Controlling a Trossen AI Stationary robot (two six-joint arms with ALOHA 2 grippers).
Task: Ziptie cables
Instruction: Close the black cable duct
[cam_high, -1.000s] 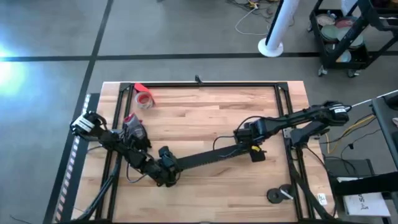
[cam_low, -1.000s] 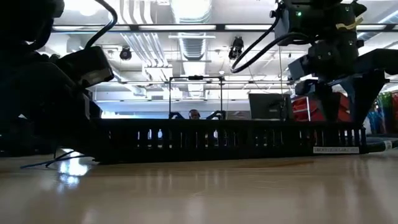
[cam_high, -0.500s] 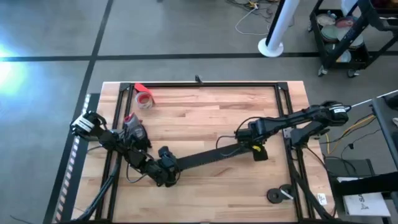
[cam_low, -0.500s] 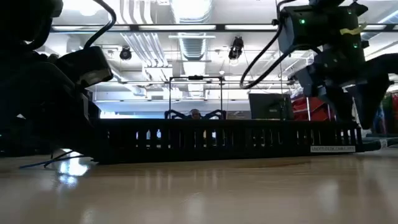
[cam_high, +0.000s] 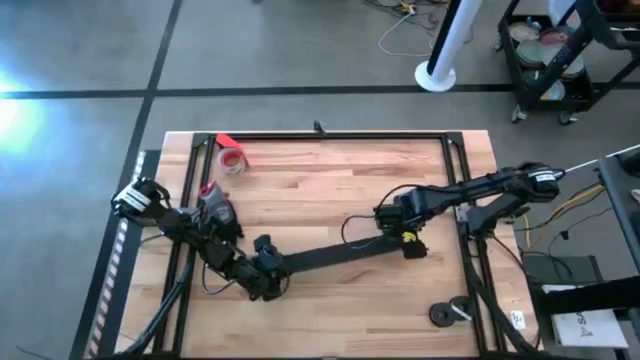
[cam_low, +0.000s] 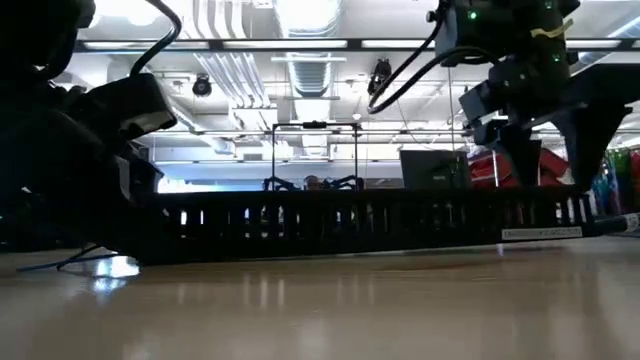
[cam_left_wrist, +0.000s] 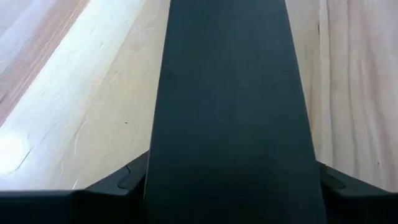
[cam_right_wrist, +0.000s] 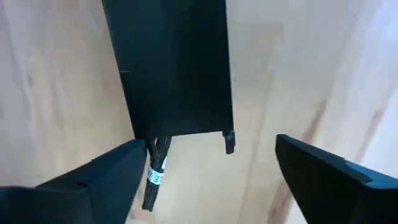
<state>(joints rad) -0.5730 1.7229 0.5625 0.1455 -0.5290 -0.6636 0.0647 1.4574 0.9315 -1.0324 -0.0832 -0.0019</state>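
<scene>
High view showed the left gripper (cam_high: 268, 280) pinching 1 end of a wide black strip (cam_high: 330, 256) — likely to steady it. The right gripper (cam_right_wrist: 208, 165) hung spread over the other end, where cables (cam_right_wrist: 155, 171) poked out. No ziptie showed.

1. ziptie: too thin to make out in any view.
2. black strip (cam_left_wrist: 230, 106): cut off by the left wrist view's edges.
3. cable end (cam_right_wrist: 154, 180) beneath the strip: mostly hidden.
</scene>
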